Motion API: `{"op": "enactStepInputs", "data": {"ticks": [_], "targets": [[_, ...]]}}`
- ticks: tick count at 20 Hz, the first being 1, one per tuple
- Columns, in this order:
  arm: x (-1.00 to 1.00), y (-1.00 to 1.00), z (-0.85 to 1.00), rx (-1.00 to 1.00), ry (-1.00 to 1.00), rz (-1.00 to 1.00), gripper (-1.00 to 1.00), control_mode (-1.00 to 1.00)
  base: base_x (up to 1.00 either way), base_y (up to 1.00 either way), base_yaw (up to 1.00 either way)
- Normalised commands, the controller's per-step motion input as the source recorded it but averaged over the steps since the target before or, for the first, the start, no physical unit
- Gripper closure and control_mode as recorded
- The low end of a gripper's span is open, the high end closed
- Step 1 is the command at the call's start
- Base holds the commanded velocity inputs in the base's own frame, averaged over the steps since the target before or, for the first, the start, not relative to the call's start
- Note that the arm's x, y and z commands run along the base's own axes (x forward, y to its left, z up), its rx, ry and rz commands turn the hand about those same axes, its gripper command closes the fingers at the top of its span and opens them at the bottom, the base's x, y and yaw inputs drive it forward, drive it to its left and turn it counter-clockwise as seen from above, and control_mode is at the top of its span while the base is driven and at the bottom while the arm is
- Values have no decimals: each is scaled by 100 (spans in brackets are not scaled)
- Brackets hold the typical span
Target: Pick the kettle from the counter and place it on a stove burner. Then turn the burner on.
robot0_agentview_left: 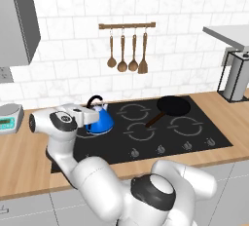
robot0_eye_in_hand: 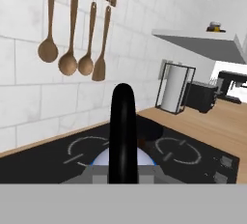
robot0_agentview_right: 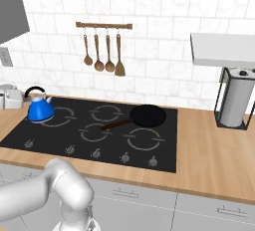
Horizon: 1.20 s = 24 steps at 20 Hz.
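While the white arm reaches in from the left side of the cooktop [robot0_agentview_left: 194, 137], the tool [robot0_agentview_left: 89, 115] sits at the black handle [robot0_eye_in_hand: 123, 131] of the kettle [robot0_agentview_left: 99, 120], its jaws drawn tight, apparently clamped on that handle, though the fingers themselves are hidden. The blue kettle hangs above the rear-left burner ring [robot0_agentview_right: 62, 118], well apart from the frying pan [robot0_agentview_right: 147, 115], with the wooden counter [robot0_agentview_right: 214, 150] around the glass.

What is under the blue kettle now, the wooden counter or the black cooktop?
The kettle hangs above the black glass cooktop, at its far left corner, over a grey burner ring whose arcs show beside it. The part of the ring directly under the kettle is covered.
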Motion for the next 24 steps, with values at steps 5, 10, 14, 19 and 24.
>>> {"op": "enactStepInputs", "data": {"ticks": [5,10,14,19,24], "targets": [[31,0,-20,0,0,6,100,-100,0,0,0],[35,0,-17,0,0,4,100,-100,0,0,0],[37,8,-17,0,0,3,100,-100,0,0,0],[36,21,-17,0,0,0,100,-100,0,0,0],[36,20,-12,0,0,0,100,-100,0,0,0]]}}
